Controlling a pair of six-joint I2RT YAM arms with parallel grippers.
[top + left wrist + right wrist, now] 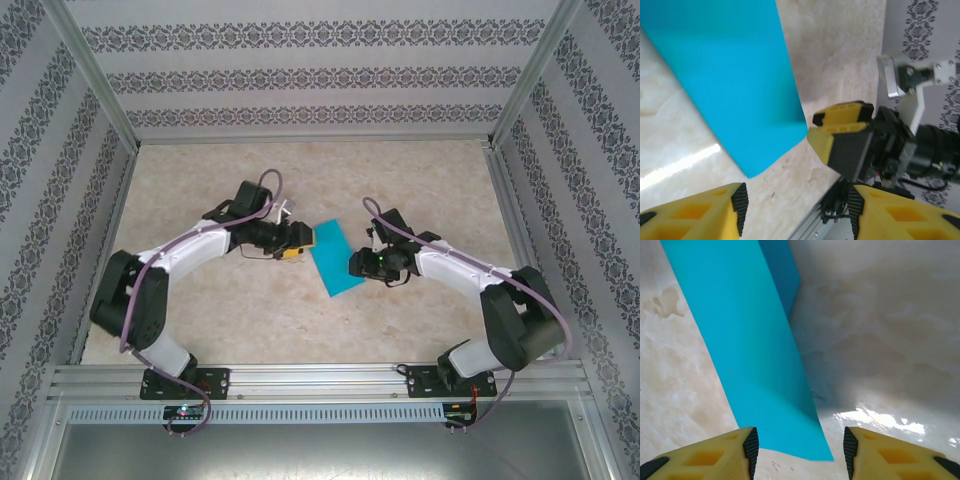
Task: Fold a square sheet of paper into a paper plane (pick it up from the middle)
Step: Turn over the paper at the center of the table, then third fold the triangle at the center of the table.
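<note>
The square sheet of paper (pixel 335 258) is bright cyan and lies on the tabletop between my two grippers, folded into a long strip. My left gripper (pixel 304 239) sits at its left edge, jaws apart and nothing between them. In the left wrist view the paper (pixel 730 75) lies ahead of the left gripper (pixel 799 205), and the right arm's yellow fingers (pixel 840 125) face it. My right gripper (pixel 353 264) is at the paper's right side. In the right wrist view the right gripper (pixel 800 447) is open, with the strip's near end (pixel 775 410) lying just ahead of its jaws, untouched.
The beige marbled tabletop (pixel 300 180) is enclosed by patterned walls (pixel 300 70) on three sides. An aluminium rail (pixel 320 385) runs along the near edge, where both arm bases are bolted. Metal posts (pixel 100 80) stand at the back corners.
</note>
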